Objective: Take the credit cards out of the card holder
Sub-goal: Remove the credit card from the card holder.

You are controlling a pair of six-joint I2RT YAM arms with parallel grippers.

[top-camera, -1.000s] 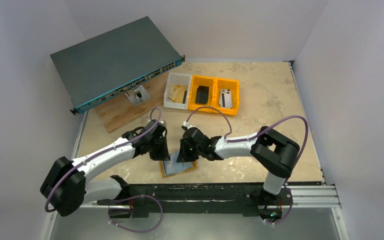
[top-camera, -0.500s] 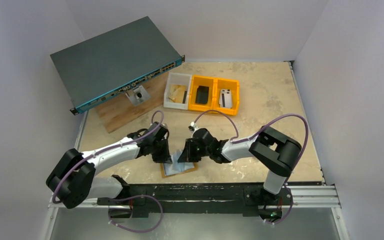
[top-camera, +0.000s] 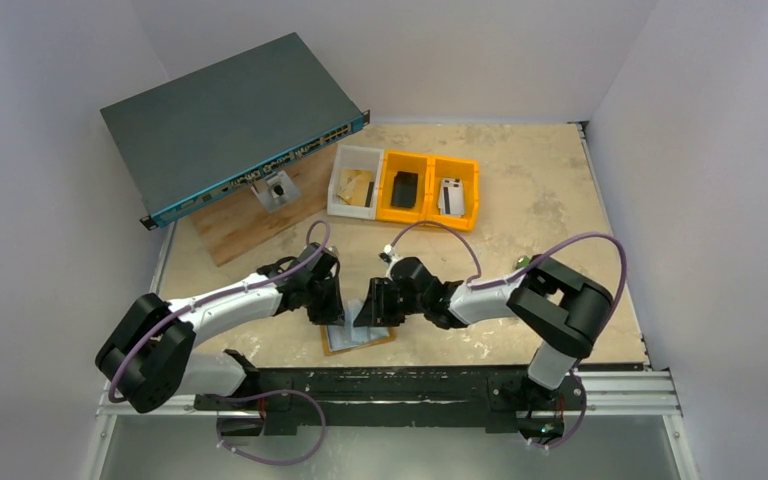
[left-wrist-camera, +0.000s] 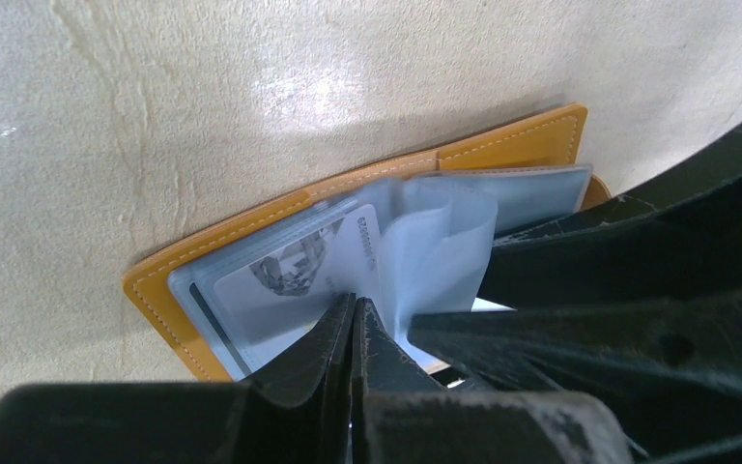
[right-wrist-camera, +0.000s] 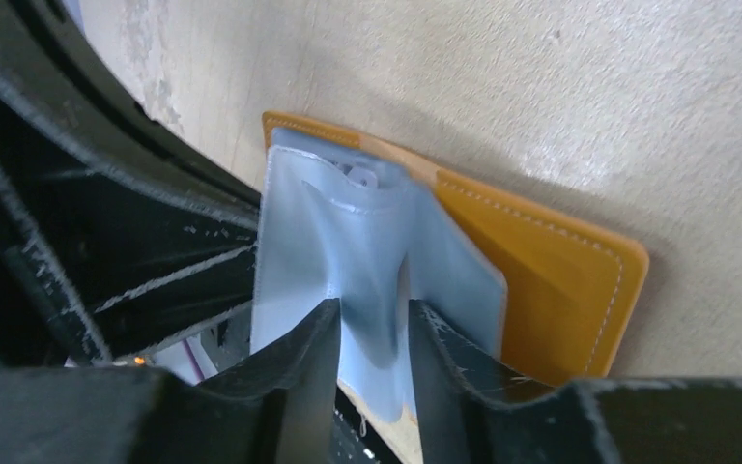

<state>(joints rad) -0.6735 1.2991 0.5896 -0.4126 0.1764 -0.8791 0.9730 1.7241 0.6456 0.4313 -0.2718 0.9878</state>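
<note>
The card holder [top-camera: 362,338] lies open near the table's front edge, tan-orange leather outside [left-wrist-camera: 251,227], with pale blue-grey plastic sleeves [left-wrist-camera: 440,237] fanned up. A pale card [left-wrist-camera: 295,275] with a grey picture sits in one sleeve. My left gripper [left-wrist-camera: 353,302] is shut, its tips pressed on that sleeve at the card's edge. My right gripper [right-wrist-camera: 372,319] is narrowly open, its fingers either side of a raised sleeve [right-wrist-camera: 348,227]. The holder's leather cover [right-wrist-camera: 541,280] lies flat to its right. In the top view the left gripper [top-camera: 330,318] and the right gripper [top-camera: 368,314] meet over the holder.
A grey network switch [top-camera: 230,115] rests on a wood board [top-camera: 245,230] at the back left. A white bin [top-camera: 355,182] and two orange bins [top-camera: 428,190] stand behind the arms. The table's front rail [top-camera: 410,375] runs just below the holder.
The left gripper has come down onto the open holder. The left arm has drawn in to the right. The holder has stayed in place.
</note>
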